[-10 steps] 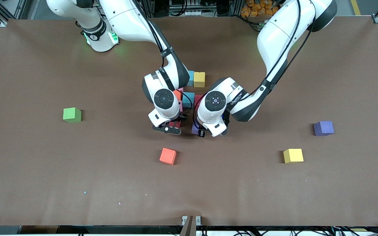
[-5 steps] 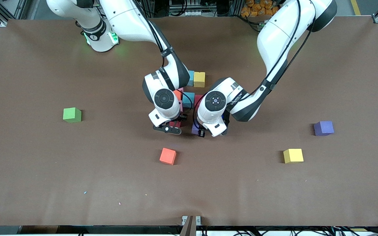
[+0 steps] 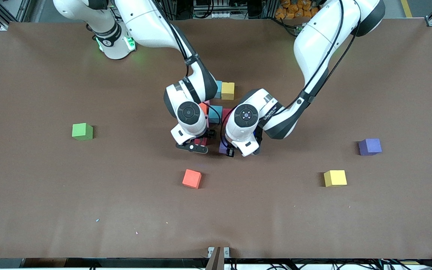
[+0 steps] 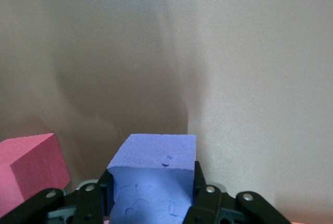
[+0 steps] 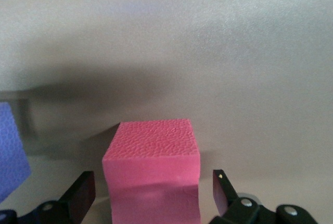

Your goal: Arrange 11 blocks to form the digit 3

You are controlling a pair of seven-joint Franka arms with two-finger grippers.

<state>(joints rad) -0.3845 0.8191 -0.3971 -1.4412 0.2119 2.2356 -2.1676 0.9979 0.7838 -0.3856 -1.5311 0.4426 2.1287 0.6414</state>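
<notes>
Two grippers work low over the middle of the table (image 3: 51, 210), side by side at the camera-side end of a cluster of blocks. In the left wrist view the left gripper (image 4: 153, 193) has its fingers (image 4: 204, 195) pressed against both sides of a purple block (image 4: 152, 182), gripping it, with a crimson block (image 4: 31, 169) just beside it. The right gripper (image 5: 153, 195) stands spread wide around that crimson block (image 5: 152, 169), its fingers (image 5: 80, 193) clear of the cube's sides. Around the wrists, partly hidden, sit a blue block (image 3: 215, 112) and, farther from the camera, a yellow block (image 3: 227, 90). Nearer the camera lies an orange block (image 3: 191, 178); toward the left arm's end lie another yellow block (image 3: 335, 178) and another purple block (image 3: 369, 146). A green cube (image 3: 82, 131) sits alone toward the right arm's end.
</notes>
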